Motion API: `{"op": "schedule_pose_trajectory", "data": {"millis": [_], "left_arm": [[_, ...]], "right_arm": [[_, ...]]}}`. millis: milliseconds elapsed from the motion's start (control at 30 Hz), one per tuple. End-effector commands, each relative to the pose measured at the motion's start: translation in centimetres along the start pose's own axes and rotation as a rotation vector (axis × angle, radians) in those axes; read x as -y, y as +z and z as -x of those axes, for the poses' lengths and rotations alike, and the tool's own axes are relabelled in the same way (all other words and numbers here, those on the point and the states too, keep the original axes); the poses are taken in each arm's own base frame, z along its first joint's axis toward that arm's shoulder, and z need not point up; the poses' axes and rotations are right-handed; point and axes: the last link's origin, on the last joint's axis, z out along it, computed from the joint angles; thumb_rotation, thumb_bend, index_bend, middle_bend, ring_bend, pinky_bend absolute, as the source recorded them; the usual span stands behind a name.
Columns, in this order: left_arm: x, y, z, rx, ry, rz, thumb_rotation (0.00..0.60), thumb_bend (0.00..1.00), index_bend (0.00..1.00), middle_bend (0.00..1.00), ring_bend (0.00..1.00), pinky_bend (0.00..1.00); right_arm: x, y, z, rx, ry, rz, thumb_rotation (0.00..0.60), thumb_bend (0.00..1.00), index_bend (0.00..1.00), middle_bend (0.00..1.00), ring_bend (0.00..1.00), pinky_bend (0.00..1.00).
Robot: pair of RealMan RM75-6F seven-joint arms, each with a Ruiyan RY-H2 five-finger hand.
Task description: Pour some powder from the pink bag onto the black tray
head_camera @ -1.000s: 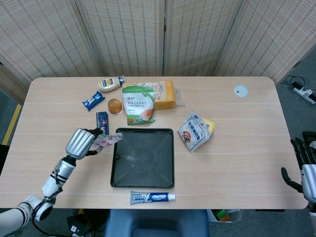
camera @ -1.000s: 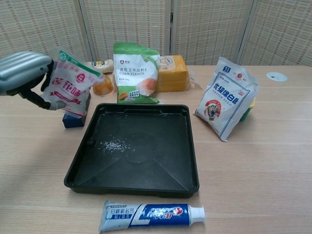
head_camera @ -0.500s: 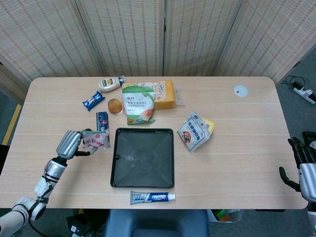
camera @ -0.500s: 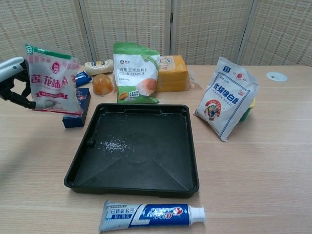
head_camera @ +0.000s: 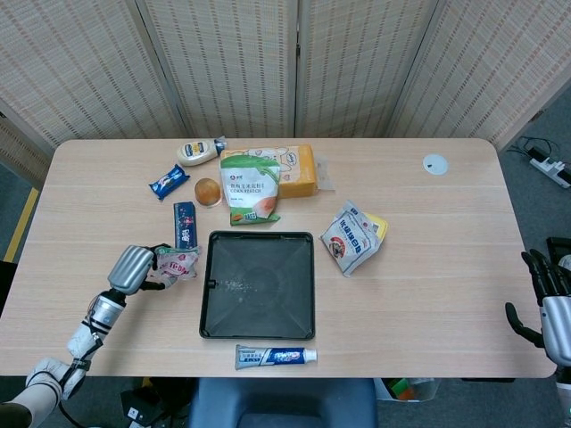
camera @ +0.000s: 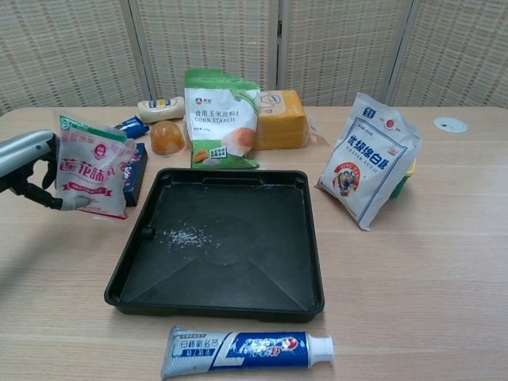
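Note:
My left hand (head_camera: pixel 132 268) (camera: pixel 24 163) grips the pink bag (head_camera: pixel 177 263) (camera: pixel 91 167), which stands upright just left of the black tray (head_camera: pixel 302 316) (camera: pixel 305 246), low near the tabletop. A small patch of white powder (head_camera: pixel 234 285) (camera: pixel 184 236) lies on the tray's left part. My right hand (head_camera: pixel 549 299) hangs off the table's right edge, fingers apart and holding nothing; the chest view does not show it.
A blue box (head_camera: pixel 185 223) (camera: pixel 135 168) lies right behind the pink bag. A corn starch bag (head_camera: pixel 250 185) (camera: pixel 221 119), an orange box (head_camera: pixel 299 169), a small orange cup (head_camera: pixel 208 191) and a white sugar bag (head_camera: pixel 351 236) (camera: pixel 371 159) stand around the tray. Toothpaste (head_camera: pixel 275 356) (camera: pixel 246 349) lies in front.
My left hand has drawn the pink bag back from over the tray's left corner, turned it upright and lowered it beside the tray. The right hand has stayed put.

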Motion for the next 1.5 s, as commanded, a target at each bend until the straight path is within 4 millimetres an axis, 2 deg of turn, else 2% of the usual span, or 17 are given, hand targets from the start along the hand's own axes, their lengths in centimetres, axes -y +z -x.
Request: {"op": "schedule_pose_trajectory", "data": {"millis": [33,267,467,600,733,1133,1300,1500], "left_arm": [[-0.2,0.3,0.6,0.016,0.024,0.006,0.6,0.74,0.62,0.72,0.67,0.7],[-0.3,1.0,1.2,0.025,0.057,0.013,0.6,0.74,0.59,0.66,0.62,0.7],[-0.6,1.4,1.8,0.052,0.11,0.028,0.6,0.73,0.55,0.52,0.49,0.64],[-0.8,1.6,1.8,0.037,0.141,0.034,0.6,0.7,0.38,0.36,0.35,0.57],[-0.7,1.8,1.8,0.023,0.158,0.023,0.6,0.63,0.19,0.21,0.21,0.45],[0.1,1.4,1.3,0.009,0.186,-0.012,0.6,0.58,0.01,0.07,0.06,0.29],[0.8,1.1,1.0,0.018,0.153,-0.059,0.6,0.55,0.0,0.01,0.0,0.22],[1.0,0.3,-0.2,0.004,0.137,-0.076,0.6,0.54,0.0,0.01,0.0,0.2]], "right_arm": [[0.0,0.0,0.0,0.0,0.0,0.001,0.546,0.42,0.0,0.1,0.15,0.13],[-0.1,-0.2,-0.1,0.0,-0.001,0.009,0.547,0.42,0.0,0.1,0.15,0.13],[-0.2,-0.2,0.0,0.002,-0.001,0.01,0.548,0.42,0.0,0.1,0.15,0.13],[-0.2,-0.2,-0.1,-0.001,-0.001,0.011,0.547,0.42,0.0,0.1,0.15,0.13],[-0.3,-0.3,-0.1,0.0,-0.001,0.016,0.547,0.42,0.0,0.1,0.15,0.13],[-0.4,-0.3,-0.1,-0.002,0.001,0.016,0.546,0.42,0.0,0.1,0.15,0.13],[-0.5,-0.3,-0.1,-0.002,0.004,0.017,0.547,0.42,0.0,0.1,0.15,0.13],[-0.5,-0.3,-0.3,-0.013,0.003,0.014,0.548,0.42,0.0,0.1,0.15,0.13]]}}
